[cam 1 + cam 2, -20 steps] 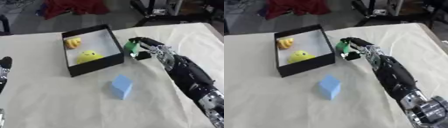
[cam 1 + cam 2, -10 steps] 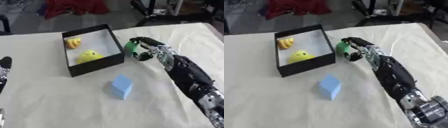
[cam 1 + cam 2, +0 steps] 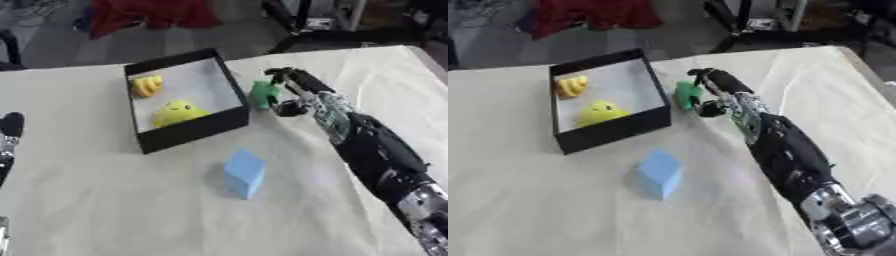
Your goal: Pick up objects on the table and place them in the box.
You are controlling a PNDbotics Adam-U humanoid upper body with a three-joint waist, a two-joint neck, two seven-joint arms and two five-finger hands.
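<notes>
In the left eye view, my right hand [image 3: 293, 95] was just beside the right wall of the black box [image 3: 229, 91], fingers and thumb open beside a small green object [image 3: 262, 93] that I was not holding, outside the box and close against its rim. Inside the box lay two yellow objects: one [image 3: 147, 85] near the far left corner, the other [image 3: 178, 112] nearer the front wall. A blue block [image 3: 244, 172] sat on the cream tablecloth [image 3: 105, 200] in front of the box, apart from it. My left hand [image 3: 9, 135] showed far to the left of the box, at the picture's edge; I could not tell how its fingers stood.

In the right eye view, the same green object [image 3: 685, 94] sat at my fingertips beside the box's right wall.
</notes>
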